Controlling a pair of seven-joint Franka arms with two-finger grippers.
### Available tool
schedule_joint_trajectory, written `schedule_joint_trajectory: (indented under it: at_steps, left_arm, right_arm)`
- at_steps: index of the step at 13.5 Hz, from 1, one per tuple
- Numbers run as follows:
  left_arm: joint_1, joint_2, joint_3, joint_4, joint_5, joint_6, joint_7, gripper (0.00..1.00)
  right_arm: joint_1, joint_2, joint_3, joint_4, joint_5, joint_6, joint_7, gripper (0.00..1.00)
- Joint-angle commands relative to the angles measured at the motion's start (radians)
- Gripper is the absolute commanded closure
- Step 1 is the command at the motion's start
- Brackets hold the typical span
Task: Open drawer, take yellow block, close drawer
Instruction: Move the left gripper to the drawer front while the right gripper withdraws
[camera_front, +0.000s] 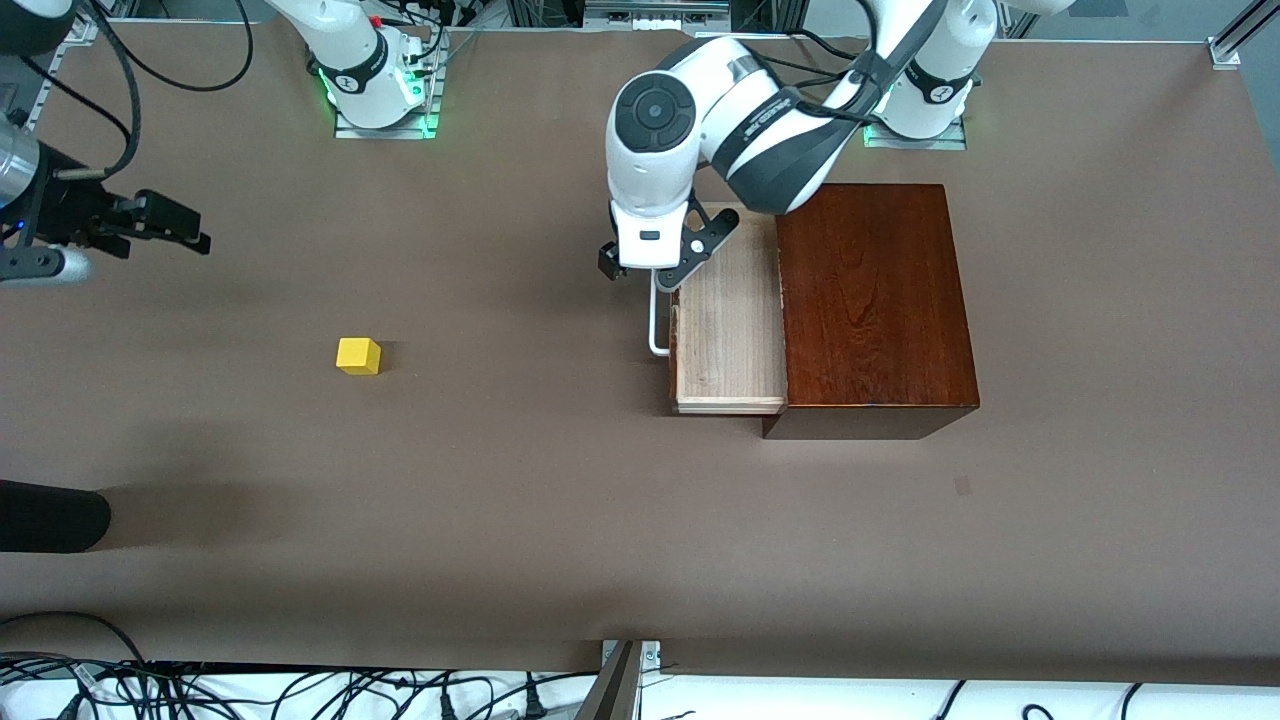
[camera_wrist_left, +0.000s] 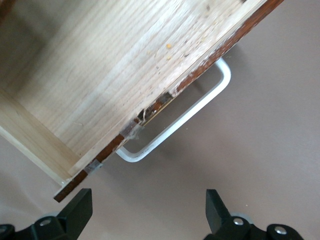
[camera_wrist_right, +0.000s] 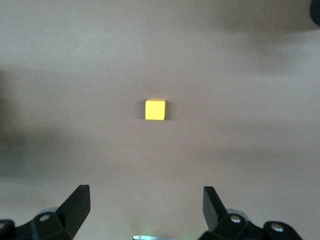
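Brown desk (camera_front: 600, 520) | drawer (camera_front: 728, 330) open, empty | yellow block (camera_front: 358, 355) on desk, at the drawer's nine o'clock | left pincer (camera_front: 655, 265) spread over handle (camera_front: 657, 325) | right pincer (camera_front: 170, 225) open, aloft | step: close drawer; next: push front.

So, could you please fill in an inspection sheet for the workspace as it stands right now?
Surface: brown table, bare cloth around the things.
Job's things: drawer pulled out of the wooden box, tray looks empty; yellow block on the table toward the right arm's end.
Clutter: nothing seen.
Grippers: left gripper over the drawer's white handle, jaws open, holding nothing; right gripper above the yellow block, jaws open.
Cables: bundle along the table's nearest edge.
Surroundings: dark object at the view's edge.
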Motion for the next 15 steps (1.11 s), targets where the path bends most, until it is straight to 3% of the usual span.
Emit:
schedule_joint_trajectory:
  at_steps: [1, 2, 4, 6, 8, 15]
  left_arm:
    - [-0.03, 0.046, 0.009, 0.039, 0.044, -0.005, -0.084, 0.0]
    - [-0.034, 0.057, 0.008, 0.036, 0.05, -0.005, -0.106, 0.0]
    - [-0.036, 0.076, 0.008, 0.028, 0.052, -0.005, -0.148, 0.0]
    - [-0.036, 0.092, 0.01, 0.03, 0.058, -0.005, -0.214, 0.0]
    - [-0.034, 0.105, 0.012, 0.03, 0.067, -0.002, -0.238, 0.0]
    - [-0.028, 0.131, 0.022, 0.025, 0.141, 0.041, -0.259, 0.0]
  right_arm:
    - [-0.09, -0.043, 0.112, -0.055, -0.031, 0.022, 0.005, 0.0]
    - [-0.08, -0.04, 0.111, -0.054, -0.032, 0.022, 0.006, 0.0]
    - [0.01, -0.02, 0.024, -0.046, -0.034, 0.03, 0.017, 0.0]
    - [0.053, -0.02, -0.015, -0.045, -0.032, 0.027, 0.017, 0.0]
    - [0.165, -0.02, -0.127, -0.045, -0.031, 0.03, 0.017, 0.0]
    - [0.169, -0.036, -0.124, -0.045, -0.043, 0.062, 0.017, 0.0]
